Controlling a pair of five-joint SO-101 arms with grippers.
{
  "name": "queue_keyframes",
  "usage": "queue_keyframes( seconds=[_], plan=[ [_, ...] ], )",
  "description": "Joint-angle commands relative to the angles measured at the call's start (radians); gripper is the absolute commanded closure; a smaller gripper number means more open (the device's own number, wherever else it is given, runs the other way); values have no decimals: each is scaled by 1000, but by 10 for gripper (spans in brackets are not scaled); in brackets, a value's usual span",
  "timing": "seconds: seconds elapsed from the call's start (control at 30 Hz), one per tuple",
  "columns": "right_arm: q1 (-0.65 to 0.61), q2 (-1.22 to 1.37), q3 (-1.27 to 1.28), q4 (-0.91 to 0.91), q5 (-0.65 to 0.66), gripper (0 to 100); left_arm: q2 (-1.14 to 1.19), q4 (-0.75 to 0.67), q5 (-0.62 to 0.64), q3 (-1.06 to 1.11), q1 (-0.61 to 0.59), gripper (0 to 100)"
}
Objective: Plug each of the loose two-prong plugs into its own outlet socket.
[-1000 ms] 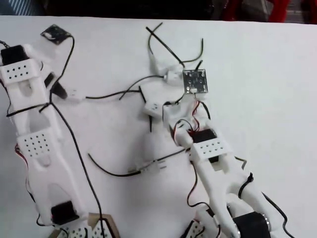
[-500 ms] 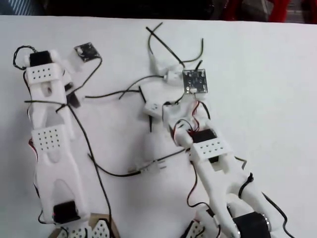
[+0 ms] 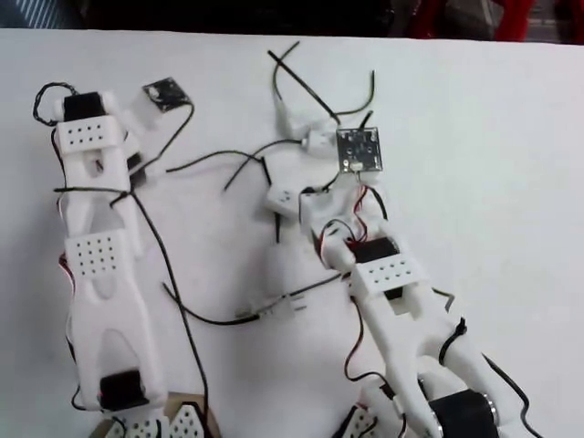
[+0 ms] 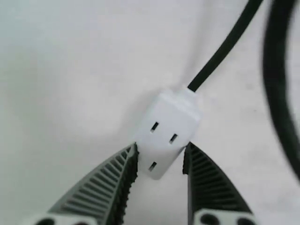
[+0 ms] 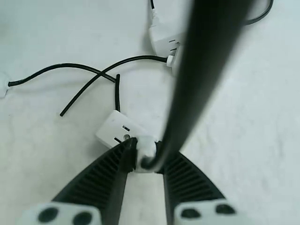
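Delta vs 1 s back: the left arm has swung in toward the centre socket (image 3: 281,196). The part it grips and that part's black cord (image 3: 205,157) came along. Over the last half second there was only a small further shift. Right arm and centre socket: no change.

Left gripper (image 4: 159,157): jaws parted just to the width of a white outlet socket (image 4: 168,125) and pressed on both its sides. The slotted face points at the wrist camera and the cord leaves from the far end. In the high view it sits well left of the centre socket.

Right gripper (image 5: 146,151): jaws nearly closed, pinching a small white plug (image 5: 146,143). The plug touches the centre socket's edge; can't tell if the prongs are in the slots.

A loose plug (image 3: 290,307) on its own cord lies on the table (image 3: 493,137), nearer the arm bases than the centre socket. Two white connectors (image 3: 308,137) lie end to end just beyond the centre socket.
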Motion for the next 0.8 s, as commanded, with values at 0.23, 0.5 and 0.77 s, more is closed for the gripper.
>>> queue_keyframes(
  seconds=[0.23, 0.5, 0.77],
  plan=[
    [5, -4, -46, -13, 2, 981, -87, 32, 207, -11, 36, 677],
    [5, -4, -44, -13, 2, 981, -25, -164, 201, -11, 7, 665],
    [5, -4, -44, -13, 2, 981, -68, -199, 198, -12, 2, 665]
  ],
)
